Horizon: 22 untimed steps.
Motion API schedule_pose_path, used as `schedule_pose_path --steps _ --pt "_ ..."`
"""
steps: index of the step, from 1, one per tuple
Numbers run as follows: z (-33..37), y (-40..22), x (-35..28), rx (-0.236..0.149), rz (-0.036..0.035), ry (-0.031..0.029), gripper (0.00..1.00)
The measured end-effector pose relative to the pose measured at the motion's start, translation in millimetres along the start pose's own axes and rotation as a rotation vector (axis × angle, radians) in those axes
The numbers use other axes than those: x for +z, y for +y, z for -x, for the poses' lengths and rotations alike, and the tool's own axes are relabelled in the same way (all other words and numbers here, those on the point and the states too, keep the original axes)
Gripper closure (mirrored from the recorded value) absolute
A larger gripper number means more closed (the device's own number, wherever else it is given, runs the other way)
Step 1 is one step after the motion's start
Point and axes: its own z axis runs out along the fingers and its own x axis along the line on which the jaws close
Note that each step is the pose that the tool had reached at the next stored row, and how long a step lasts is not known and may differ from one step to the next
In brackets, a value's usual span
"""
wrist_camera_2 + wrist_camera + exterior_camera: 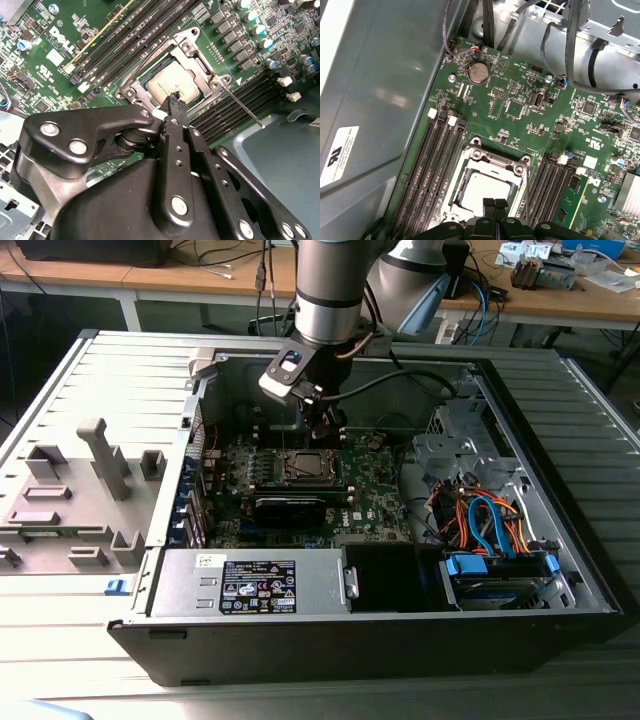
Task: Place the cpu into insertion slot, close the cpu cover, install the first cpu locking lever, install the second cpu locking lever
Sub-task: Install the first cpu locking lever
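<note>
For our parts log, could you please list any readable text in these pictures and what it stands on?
White sticker on the grey case wall: too blurred to read.
Black label on the silver power supply box: too small.
White lettering on the green motherboard: a brand mark, left unquoted.

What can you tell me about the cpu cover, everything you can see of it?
The cpu cover is a thin square frame of bare silvery metal with a large square window and tabs at its corners. It lies flat on the green motherboard between rows of long black memory slots, and the grey cpu shows through its window. The gripper, jaws shut, has its tip at the cover's edge; contact cannot be told.
</note>
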Motion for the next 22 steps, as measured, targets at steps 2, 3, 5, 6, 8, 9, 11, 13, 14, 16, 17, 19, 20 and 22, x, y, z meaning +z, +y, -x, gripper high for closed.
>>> schedule_pose_path --steps 2,3,5,6,8,9,11,13,14,16,17,19,20,22 --pt "0.0 0.0 0.0 -0.007 0.0003 -0.0003 0.89" --pt "0.0 0.0 0.0 -0.01 0.0004 -0.0004 0.89" --pt "0.0 0.0 0.0 -0.015 0.0007 -0.0006 0.89" --pt "0.0 0.0 0.0 -0.018 0.0008 -0.0007 0.89" --pt "0.0 0.0 0.0 -0.025 0.0012 -0.001 0.89" --pt "0.0 0.0 0.0 -0.027 0.0012 -0.0012 0.89" --pt "0.0 0.0 0.0 -0.031 0.0014 -0.0013 0.89" --pt "0.0 0.0 0.0 -0.034 0.0016 -0.0014 0.89" --pt "0.0 0.0 0.0 -0.036 0.0016 -0.0015 0.89" --pt "0.0 0.0 0.0 -0.039 0.0018 -0.0016 0.89" --pt "0.0 0.0 0.0 -0.041 0.0019 -0.0017 0.89" --pt "0.0 0.0 0.0 -0.045 0.0021 -0.0019 0.89" --pt "0.0 0.0 0.0 -0.047 0.0022 -0.002 0.89" --pt "0.0 0.0 0.0 -0.052 0.0025 -0.0021 0.89"
